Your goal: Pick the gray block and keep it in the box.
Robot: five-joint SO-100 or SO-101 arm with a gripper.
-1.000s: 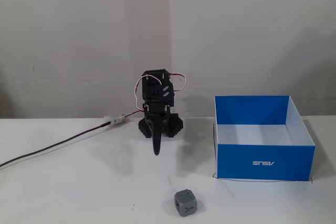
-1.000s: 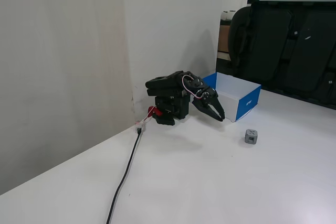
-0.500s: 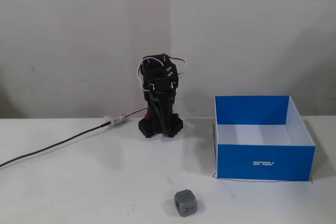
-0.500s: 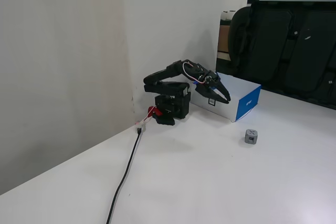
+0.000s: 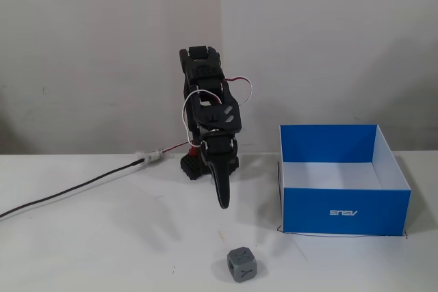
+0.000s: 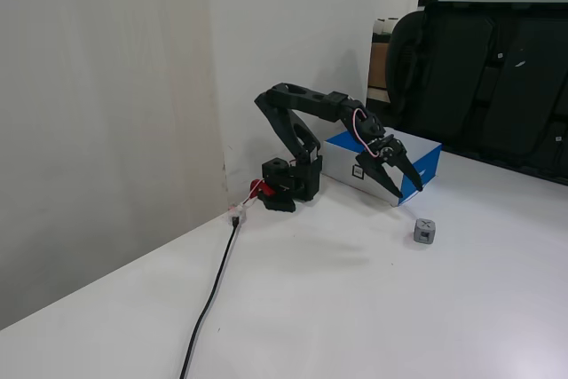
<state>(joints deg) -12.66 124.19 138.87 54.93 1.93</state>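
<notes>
The gray block sits on the white table near the front edge, and shows in both fixed views. The blue box with an upside-down ASUS logo stands to the right of the arm, white inside and empty as far as I can see. In a fixed view the box is partly hidden behind the arm. My gripper is open and empty. It points down and hangs above the table, between the base and the block. In a fixed view my gripper is seen edge-on, behind and slightly left of the block.
A black cable runs from the arm's base across the table to the left, and also shows in a fixed view. A wall stands close behind the arm. A dark chair stands beyond the table.
</notes>
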